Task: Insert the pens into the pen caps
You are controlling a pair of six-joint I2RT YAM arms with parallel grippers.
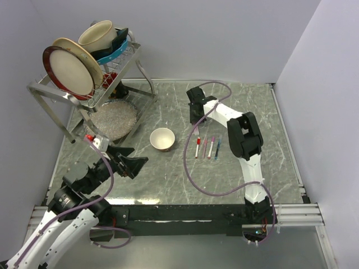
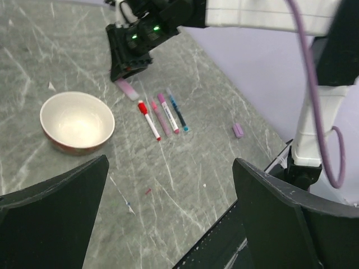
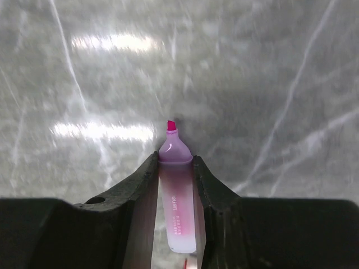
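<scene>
My black right gripper (image 3: 175, 159) is contrasting with a pale pink translucent plastic pen (image 3: 176, 190) with a magenta tip. The grey marble-patterned table (image 3: 252, 84) is showing white veins. The round ceramic bowl (image 2: 77, 120) is gleaming cream inside; a small plastic cap (image 2: 238, 130) is showing lilac.

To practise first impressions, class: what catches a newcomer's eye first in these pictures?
The right hand grips an uncapped pink pen, its tip poking out past the fingers. A row of four pens lies right of a small bowl mid-table; a plate-laden dish rack stands far left.
</scene>
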